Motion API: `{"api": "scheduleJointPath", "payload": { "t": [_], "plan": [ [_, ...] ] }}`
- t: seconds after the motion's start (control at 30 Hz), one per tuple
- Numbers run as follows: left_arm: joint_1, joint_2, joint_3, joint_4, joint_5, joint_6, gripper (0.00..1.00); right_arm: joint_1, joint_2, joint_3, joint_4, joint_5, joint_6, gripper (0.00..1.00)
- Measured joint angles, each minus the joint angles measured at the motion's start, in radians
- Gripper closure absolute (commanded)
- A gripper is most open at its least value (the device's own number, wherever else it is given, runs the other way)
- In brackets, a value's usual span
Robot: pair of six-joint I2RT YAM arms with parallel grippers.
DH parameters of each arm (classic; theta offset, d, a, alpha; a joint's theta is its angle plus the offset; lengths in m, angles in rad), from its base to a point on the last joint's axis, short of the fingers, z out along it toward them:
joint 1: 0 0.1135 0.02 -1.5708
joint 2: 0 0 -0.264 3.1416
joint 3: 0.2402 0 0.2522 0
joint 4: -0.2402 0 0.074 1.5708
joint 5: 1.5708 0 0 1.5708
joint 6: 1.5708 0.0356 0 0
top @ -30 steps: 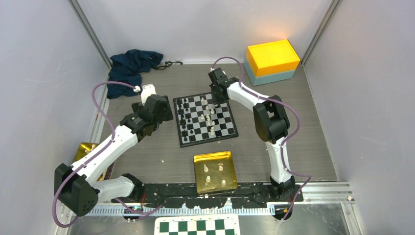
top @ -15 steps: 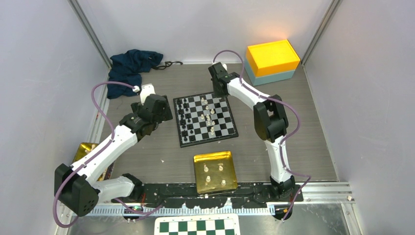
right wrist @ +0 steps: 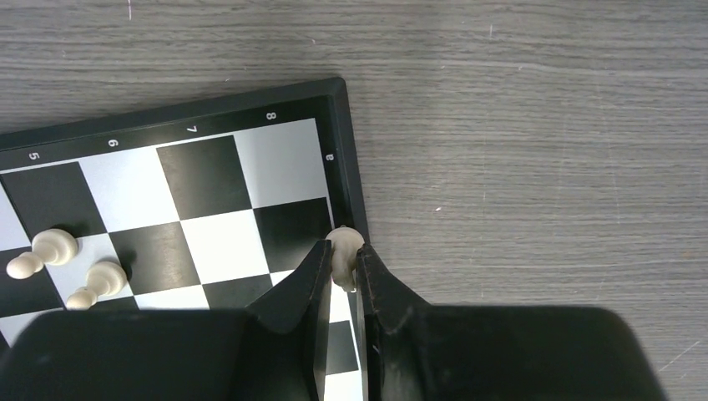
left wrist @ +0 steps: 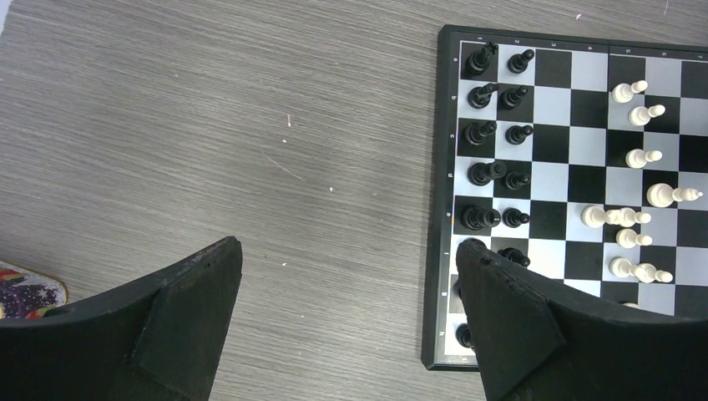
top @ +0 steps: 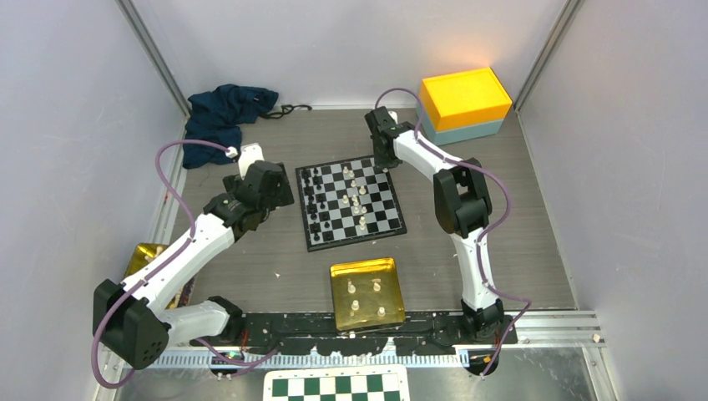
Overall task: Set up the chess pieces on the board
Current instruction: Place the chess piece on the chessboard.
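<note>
Cream chess piece (right wrist: 345,243) within right gripper (right wrist: 343,256)

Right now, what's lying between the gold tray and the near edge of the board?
Nothing. In the top external view, only a bare strip of wood-grain table separates the gold tray from the board.
</note>
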Motion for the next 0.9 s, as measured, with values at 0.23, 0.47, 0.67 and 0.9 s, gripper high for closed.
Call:
{"api": "scheduleJointPath", "payload": {
  "t": [0.23, 0.47, 0.67, 0.9],
  "plan": [
    [0.000, 0.002, 0.000, 0.000, 0.000, 0.003, 0.00, 0.001, 0.000, 0.001, -0.001, -0.026, 0.010, 0.91],
    [0.002, 0.002, 0.000, 0.002, 0.000, 0.003, 0.00, 0.001, 0.002, 0.025, -0.009, -0.041, 0.014, 0.91],
    [0.006, 0.002, 0.000, 0.006, 0.000, 0.003, 0.00, 0.001, 0.013, 0.060, -0.016, -0.049, 0.015, 0.91],
    [0.009, 0.002, -0.002, 0.008, 0.000, 0.003, 0.00, 0.002, 0.037, 0.080, -0.036, -0.060, 0.018, 0.90]
  ]
}}
